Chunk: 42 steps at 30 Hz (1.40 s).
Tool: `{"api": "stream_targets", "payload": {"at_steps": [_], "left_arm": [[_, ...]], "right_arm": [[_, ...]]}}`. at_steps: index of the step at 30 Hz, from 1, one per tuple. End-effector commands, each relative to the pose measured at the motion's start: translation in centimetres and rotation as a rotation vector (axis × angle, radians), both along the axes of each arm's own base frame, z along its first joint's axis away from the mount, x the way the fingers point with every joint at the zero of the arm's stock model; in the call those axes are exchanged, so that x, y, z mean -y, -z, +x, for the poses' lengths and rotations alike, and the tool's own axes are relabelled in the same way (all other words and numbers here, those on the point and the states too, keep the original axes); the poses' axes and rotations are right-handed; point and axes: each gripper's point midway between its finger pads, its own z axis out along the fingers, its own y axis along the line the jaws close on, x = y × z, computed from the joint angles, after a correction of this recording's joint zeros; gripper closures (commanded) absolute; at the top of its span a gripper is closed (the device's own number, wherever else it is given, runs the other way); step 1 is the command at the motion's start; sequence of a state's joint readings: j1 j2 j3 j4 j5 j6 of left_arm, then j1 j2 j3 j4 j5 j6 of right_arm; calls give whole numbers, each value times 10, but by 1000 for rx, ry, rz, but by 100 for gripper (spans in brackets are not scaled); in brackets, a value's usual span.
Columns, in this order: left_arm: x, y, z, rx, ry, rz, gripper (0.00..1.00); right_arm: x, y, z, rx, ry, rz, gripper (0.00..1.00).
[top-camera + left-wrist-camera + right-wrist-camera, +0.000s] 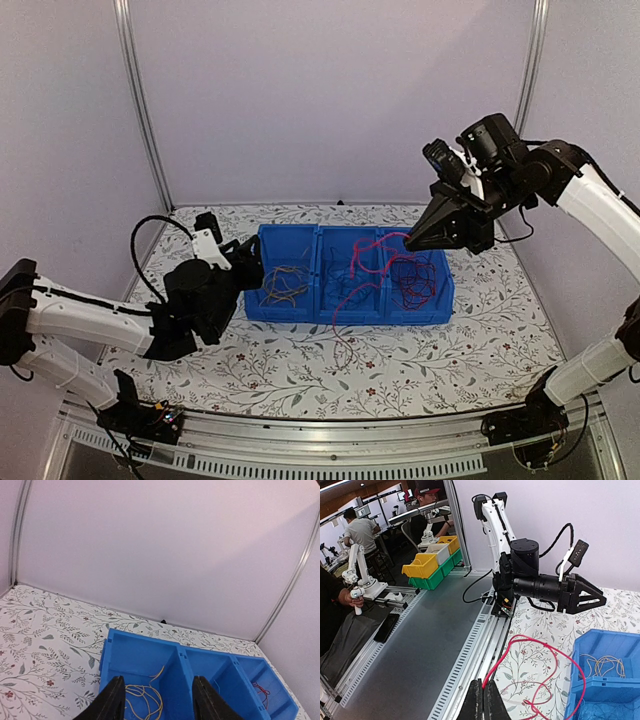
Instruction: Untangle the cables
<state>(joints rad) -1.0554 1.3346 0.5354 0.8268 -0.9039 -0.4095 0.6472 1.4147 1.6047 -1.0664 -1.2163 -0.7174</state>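
A blue three-compartment bin (300,243) stands mid-table. Yellow-tan wires (285,285) lie in its left compartment, dark blue wires (345,285) in the middle, dark red wires (415,280) in the right. My right gripper (410,241) is shut on a red wire (365,250) and holds it above the bin; the wire loops down over the middle compartment and front edge. In the right wrist view the red wire (540,647) rises from my shut fingertips (483,690). My left gripper (155,697) is open and empty, high above the table by the bin's left side.
The floral table cover (300,370) surrounds the bin. White walls and metal posts (140,100) enclose the back. The left arm's black cable (140,250) loops beside the bin. A red wire end (345,345) trails onto the table in front of the bin.
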Motion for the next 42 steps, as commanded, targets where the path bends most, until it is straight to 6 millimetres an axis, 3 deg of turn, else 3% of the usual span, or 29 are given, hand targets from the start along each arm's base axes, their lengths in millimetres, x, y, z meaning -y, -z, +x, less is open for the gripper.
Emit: {"api": "stream_targets", "payload": {"at_steps": [1,6,11,16,17,24,28,33,38,42], "left_arm": [[-50,20,-4,-69,-106,0,55],[-71,23,-16,-82,-95,-22,55],[-55,20,-25,-65,51,-4,56],[23,-15,-54,93,462,88,50],[39,-20,-59,114,503,117,45],[140,-59,-104,323,682,341,35],[173,-68,-98,328,637,375,25],[201,-74,-84,323,589,383,19],[210,-78,-61,320,462,396,15],[206,-83,-29,289,374,343,17]], "right_arm": [[17,-24,-8,16,-11,55,100],[23,-38,7,49,43,85,100],[25,-39,25,43,114,85,100],[23,-31,34,11,135,70,100],[22,-27,36,7,138,67,100],[12,1,60,-73,212,10,100],[8,16,66,-124,202,-18,100],[3,24,57,-161,155,-24,100],[-1,28,42,-163,103,-24,100],[-3,28,36,-171,83,-25,100]]}}
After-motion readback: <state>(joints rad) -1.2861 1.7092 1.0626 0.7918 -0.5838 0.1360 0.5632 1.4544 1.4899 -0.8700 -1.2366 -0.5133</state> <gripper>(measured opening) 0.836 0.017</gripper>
